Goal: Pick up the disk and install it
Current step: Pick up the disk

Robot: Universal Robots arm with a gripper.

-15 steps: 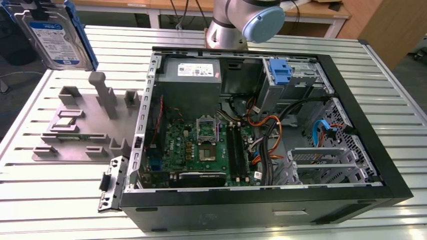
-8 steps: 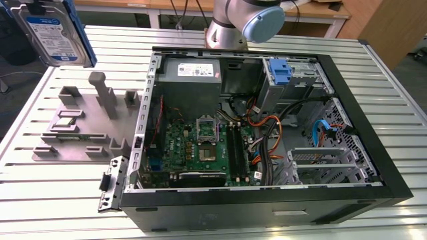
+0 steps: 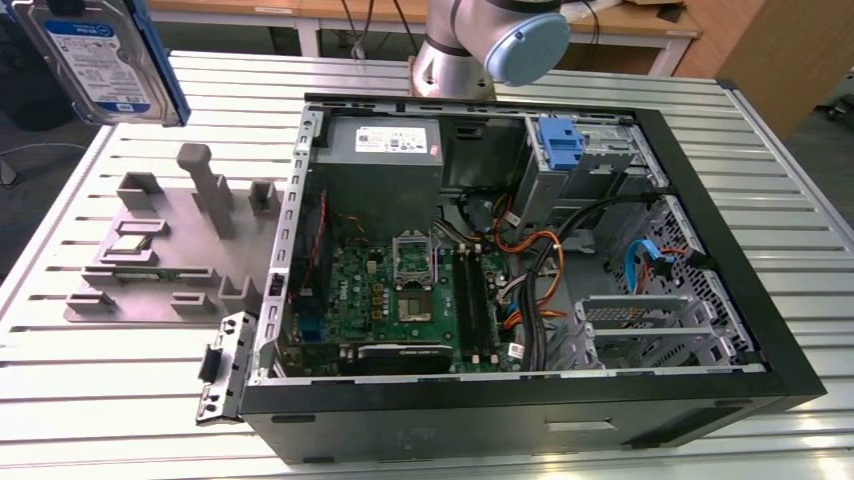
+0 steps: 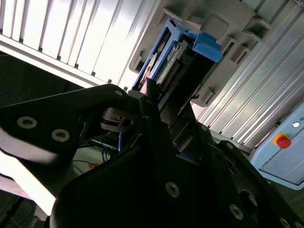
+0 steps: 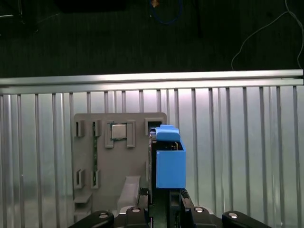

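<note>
**Exterior view, from the exterior view's left to its right.** The disk (image 3: 100, 55) hangs in the air, well apart from the computer case (image 3: 534, 425) on the case's left. Its white-and-blue label faces the camera and its blue carrier shows along one edge. Between the disk and the case, just beside the case's left wall, a grey fixture (image 3: 147, 295) lies on the slatted metal surface (image 3: 107, 400). The fixture carries a small square chip (image 3: 130, 243) and a narrow green board (image 3: 147, 272).

The case lies on its side with its interior exposed. A grey power-supply box (image 3: 380, 145) sits against the case's far wall, and a green motherboard (image 3: 400, 300) lies on the case floor nearer the camera. Orange cables (image 3: 541, 250) run past the motherboard's right edge. An upright blue bracket (image 3: 563, 145) stands at the case's far right corner, and a silver drive cage (image 3: 641, 325) fills the case's near right corner. The robot arm (image 3: 467, 50) rises just behind the case's far wall.

**Wrist views.** The end effector (image 5: 163, 197) is clamped on the disk. In the first wrist view its jaws stand closed against the near end of the blue carrier (image 5: 169, 164), with the fixture (image 5: 114, 161) and the slatted surface (image 5: 237, 152) behind. In the second wrist view the disk (image 4: 171, 61) is seen edge-on between the dark jaws, with the carrier's blue tab (image 4: 206, 47) at its far end.
</note>
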